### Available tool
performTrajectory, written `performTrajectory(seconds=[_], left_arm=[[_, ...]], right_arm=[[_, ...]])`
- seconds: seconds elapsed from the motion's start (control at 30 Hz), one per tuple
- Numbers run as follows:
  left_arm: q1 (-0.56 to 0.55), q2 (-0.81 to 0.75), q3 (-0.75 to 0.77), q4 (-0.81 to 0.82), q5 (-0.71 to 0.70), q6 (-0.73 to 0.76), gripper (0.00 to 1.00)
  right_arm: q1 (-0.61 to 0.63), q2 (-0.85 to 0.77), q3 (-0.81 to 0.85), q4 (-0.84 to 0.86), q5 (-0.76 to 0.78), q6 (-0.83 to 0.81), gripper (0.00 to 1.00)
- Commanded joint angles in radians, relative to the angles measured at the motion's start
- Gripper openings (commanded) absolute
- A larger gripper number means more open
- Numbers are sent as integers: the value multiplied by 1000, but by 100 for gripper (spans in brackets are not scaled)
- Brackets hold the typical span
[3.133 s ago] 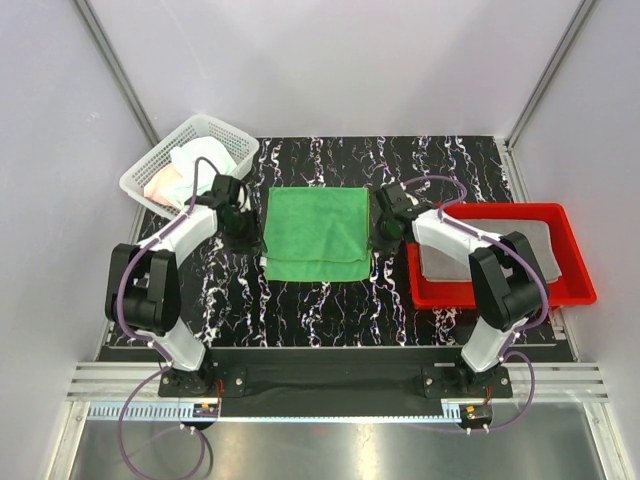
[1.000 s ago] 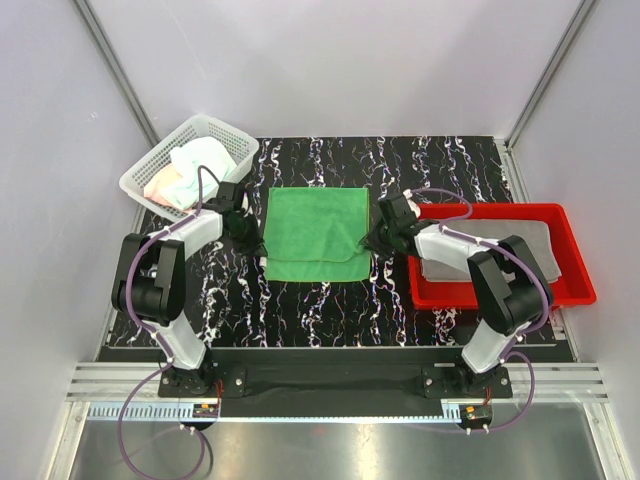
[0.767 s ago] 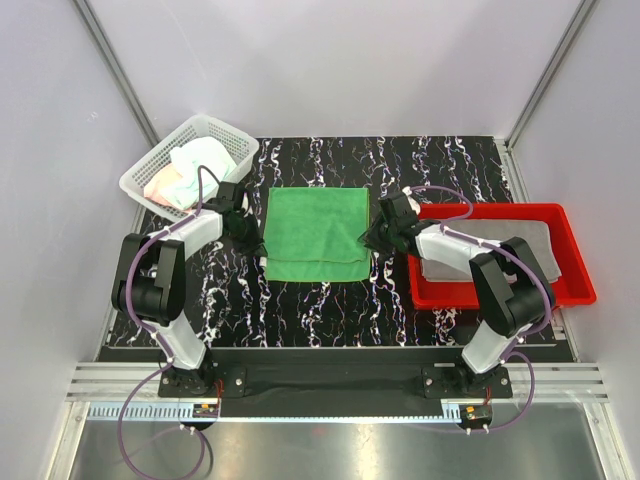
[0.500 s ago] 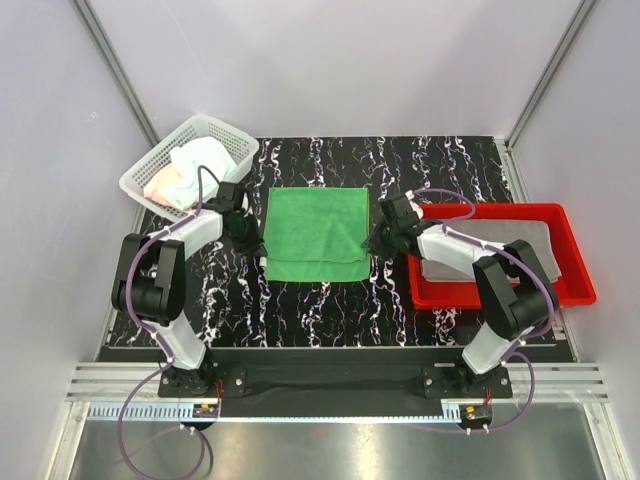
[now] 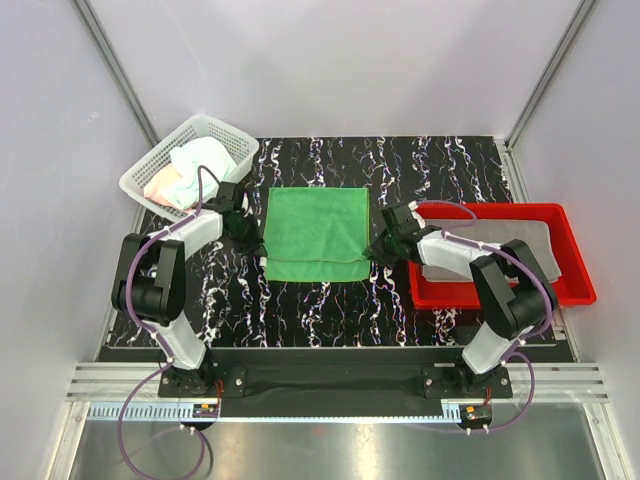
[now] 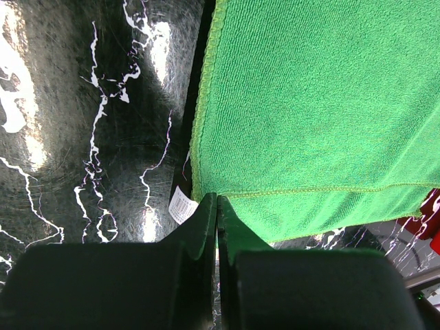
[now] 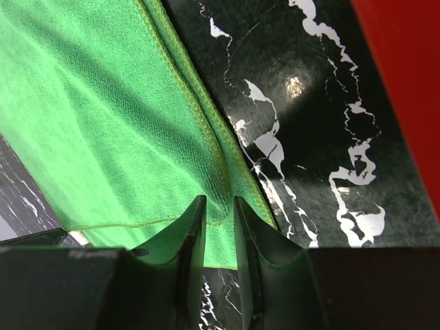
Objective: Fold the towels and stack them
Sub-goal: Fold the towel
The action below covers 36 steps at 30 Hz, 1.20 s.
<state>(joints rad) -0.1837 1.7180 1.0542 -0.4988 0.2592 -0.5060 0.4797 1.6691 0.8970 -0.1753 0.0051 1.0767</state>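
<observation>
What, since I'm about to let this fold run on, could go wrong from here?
1. The left end effector is shut right at the towel hem. It may hold only a sliver, or one of the two layers, and slip off on lifting.
2. The right end effector straddles a bunched ridge near the other corner. Lifting from such unlike grips could skew the fold.
</observation>
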Motion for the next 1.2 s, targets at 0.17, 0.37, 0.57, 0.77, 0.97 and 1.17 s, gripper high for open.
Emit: performTrajectory(seconds=[0.17,0.37,0.57,0.77,0.97,1.17], left_arm=[[0,-17,24,23,-3,-2,15],[1,-21,26,16,-5,0,23],[-2,-20,10,-1,-34,-2,23],[1,-21,32,-18,-132,4,35],[1,-11,52,20,-107,17,38],[0,26,46,42,-72,15,30]], right_arm=[[7,35,6,74,-2,26,28],[8,44,2,86,7,17,17],[8,50,2,89,16,14,10],[8,50,-1,99,7,2,0],[8,43,-3,100,12,-11,0],[8,35,-3,106,13,-18,0]])
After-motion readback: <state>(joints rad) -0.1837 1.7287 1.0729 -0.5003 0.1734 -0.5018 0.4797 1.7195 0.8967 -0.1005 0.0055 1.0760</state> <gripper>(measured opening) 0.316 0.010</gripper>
